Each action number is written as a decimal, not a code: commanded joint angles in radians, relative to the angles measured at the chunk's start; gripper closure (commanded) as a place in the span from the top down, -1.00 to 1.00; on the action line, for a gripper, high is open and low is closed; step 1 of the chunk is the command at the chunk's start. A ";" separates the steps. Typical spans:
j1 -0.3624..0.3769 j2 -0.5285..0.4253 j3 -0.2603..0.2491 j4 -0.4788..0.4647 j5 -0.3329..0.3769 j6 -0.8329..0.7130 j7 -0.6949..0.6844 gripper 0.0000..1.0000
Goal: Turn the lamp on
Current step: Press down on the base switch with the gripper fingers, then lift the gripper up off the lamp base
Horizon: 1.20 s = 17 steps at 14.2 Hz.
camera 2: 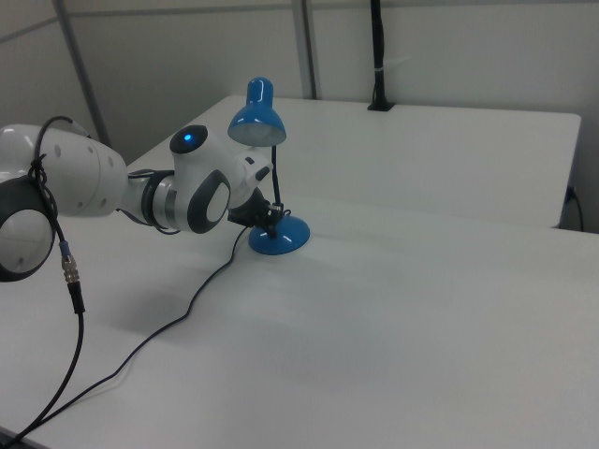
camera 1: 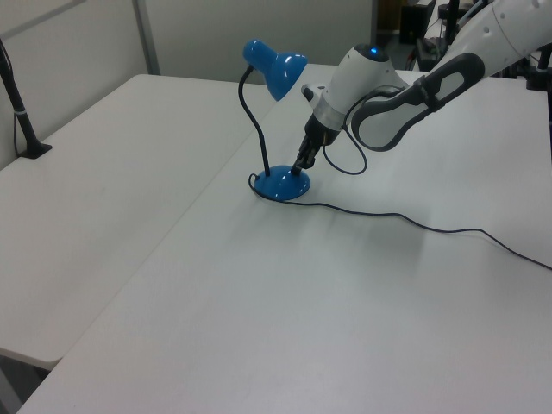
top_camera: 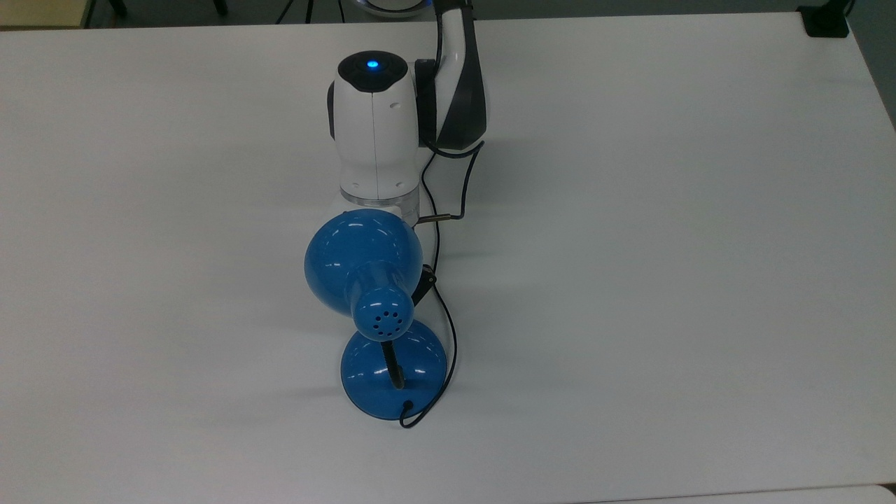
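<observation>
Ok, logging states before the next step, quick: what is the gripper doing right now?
Gripper: down at the edge of the lamp's base; shut.

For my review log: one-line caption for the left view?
Gripper tip down at the blue lamp's round base on the white table.

The lamp is glossy blue with a black gooseneck, on a plain white table.

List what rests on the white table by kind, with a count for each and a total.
Lamp: 1
Cord: 1
Total: 2
</observation>
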 commanded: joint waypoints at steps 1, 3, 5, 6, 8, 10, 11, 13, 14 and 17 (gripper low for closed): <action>0.022 0.009 -0.019 0.002 0.012 0.018 0.018 -1.00; 0.022 0.030 -0.019 0.036 0.009 0.017 0.038 -1.00; 0.022 0.035 -0.019 0.037 0.011 0.018 0.039 -1.00; 0.022 0.044 -0.019 0.042 0.011 0.018 0.039 -1.00; 0.022 0.063 -0.019 0.069 0.011 0.018 0.039 -1.00; 0.022 0.072 -0.019 0.074 0.009 0.017 0.039 -1.00; 0.022 0.070 -0.019 0.073 0.006 0.017 0.039 -1.00; 0.022 0.031 -0.019 0.047 0.005 0.011 0.033 -1.00; 0.021 0.003 -0.019 0.016 0.003 0.008 0.032 -1.00; 0.018 -0.071 -0.019 -0.064 0.003 -0.025 0.033 -1.00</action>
